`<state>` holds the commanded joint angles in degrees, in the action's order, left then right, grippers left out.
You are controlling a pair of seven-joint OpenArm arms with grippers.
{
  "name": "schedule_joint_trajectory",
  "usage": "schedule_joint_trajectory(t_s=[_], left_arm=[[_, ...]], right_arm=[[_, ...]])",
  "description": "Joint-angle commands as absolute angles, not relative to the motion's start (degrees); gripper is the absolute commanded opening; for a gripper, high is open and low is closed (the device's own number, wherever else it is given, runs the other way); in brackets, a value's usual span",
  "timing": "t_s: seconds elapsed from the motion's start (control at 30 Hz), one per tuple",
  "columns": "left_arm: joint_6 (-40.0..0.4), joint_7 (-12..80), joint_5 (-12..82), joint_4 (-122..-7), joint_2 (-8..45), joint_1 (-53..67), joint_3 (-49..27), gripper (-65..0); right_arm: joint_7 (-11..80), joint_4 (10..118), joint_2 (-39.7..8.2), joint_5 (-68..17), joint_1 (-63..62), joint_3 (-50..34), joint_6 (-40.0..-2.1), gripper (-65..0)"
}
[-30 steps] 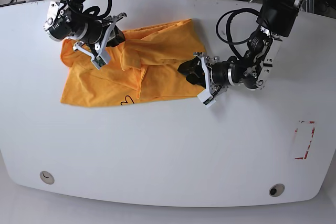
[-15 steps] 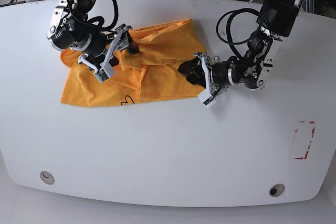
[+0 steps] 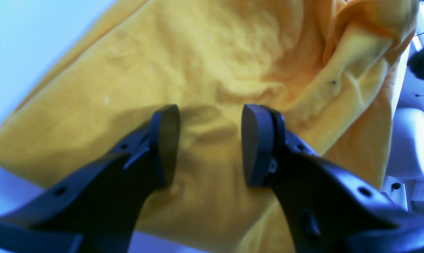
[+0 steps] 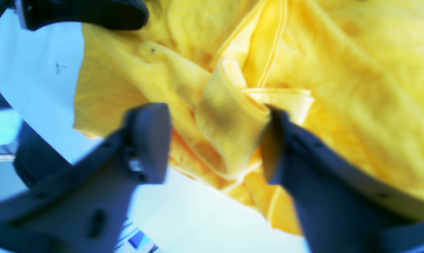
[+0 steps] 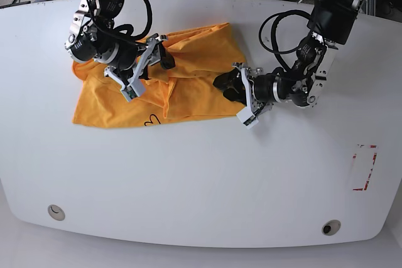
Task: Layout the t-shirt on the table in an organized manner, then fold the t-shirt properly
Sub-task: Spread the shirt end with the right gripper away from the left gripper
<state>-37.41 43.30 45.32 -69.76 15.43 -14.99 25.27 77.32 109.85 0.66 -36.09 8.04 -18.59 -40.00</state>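
The orange-yellow t-shirt (image 5: 195, 92) lies crumpled and partly doubled over at the back left of the white table (image 5: 201, 180). My left gripper (image 5: 222, 87) sits low at the shirt's right edge. In the left wrist view the left gripper (image 3: 210, 140) is open, with flat fabric (image 3: 204, 63) under the gap. My right gripper (image 5: 160, 54) is over the shirt's upper middle. In the right wrist view the right gripper (image 4: 215, 140) is open, and a raised fold of cloth (image 4: 229, 119) stands between its fingers.
A red-marked rectangle (image 5: 364, 167) is at the table's right. Two round grommet holes (image 5: 56, 212) (image 5: 330, 227) lie near the front edge. Cables and equipment crowd the floor behind the table's back edge.
My right arm has moved rightward and slightly forward across the shirt, from its left sleeve area toward the middle fold. The left arm and the shirt's outline have stayed put.
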Motion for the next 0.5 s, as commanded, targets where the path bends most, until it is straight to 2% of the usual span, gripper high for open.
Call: schedule_joint_trajectory(t_s=[0.13, 0.2, 0.5], left_arm=[[-37.4, 43.3, 45.3, -69.8, 15.4, -15.0, 25.3, -38.1], [-37.4, 43.3, 45.3, -69.8, 15.4, -15.0, 25.3, -38.1], [-37.4, 43.3, 45.3, -69.8, 15.4, -15.1, 25.3, -38.1]], right_arm=[[77.2, 109.5, 0.6, -36.2, 8.0, -18.6, -40.0, -56.9], [77.2, 109.5, 0.6, -36.3, 8.0, -18.6, -40.0, -60.2], [77.4, 112.3, -1.9, -41.9, 11.3, -18.9, -40.0, -61.4]])
